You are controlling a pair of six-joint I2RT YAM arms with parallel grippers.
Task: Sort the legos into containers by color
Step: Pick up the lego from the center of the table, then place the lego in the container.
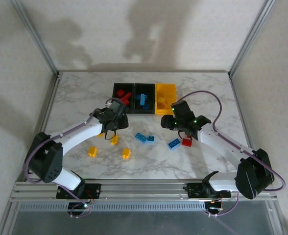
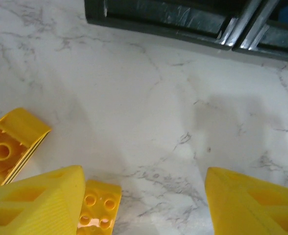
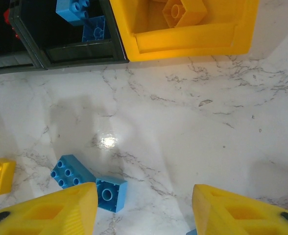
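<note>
Both arm bases sit at the near edge of the worktop (image 1: 80,98) in the overhead view. Three joined bins stand in a row at the middle of the far edge. The left black bin (image 1: 114,98) holds red bricks (image 1: 123,94), the middle black bin (image 1: 145,85) holds blue ones, and the yellow bin (image 1: 165,87) holds yellow ones. The left jaws hang just nearside of the left black bin, and the right jaws just nearside of the yellow bin. Loose legos lie toward the near edge: four yellow bricks (image 1: 126,153) on the left, three blue bricks (image 1: 141,137) in the middle, and two red bricks (image 1: 186,142) beside the right arm (image 1: 217,139).

From the left wrist, the left jaws stand spread, with bare worktop between the left fingers (image 2: 36,200). A studs-up yellow brick (image 2: 99,210) lies just beside one finger, at the edge of the gap. A tipped yellow brick (image 2: 14,144) lies further out. The black bins' front walls line the far side.

From the right wrist, the right jaws are also spread and hold nothing. Two of the blue bricks lie just ahead of the right fingers (image 3: 51,210), with the yellow bin and the middle black bin beyond.
</note>
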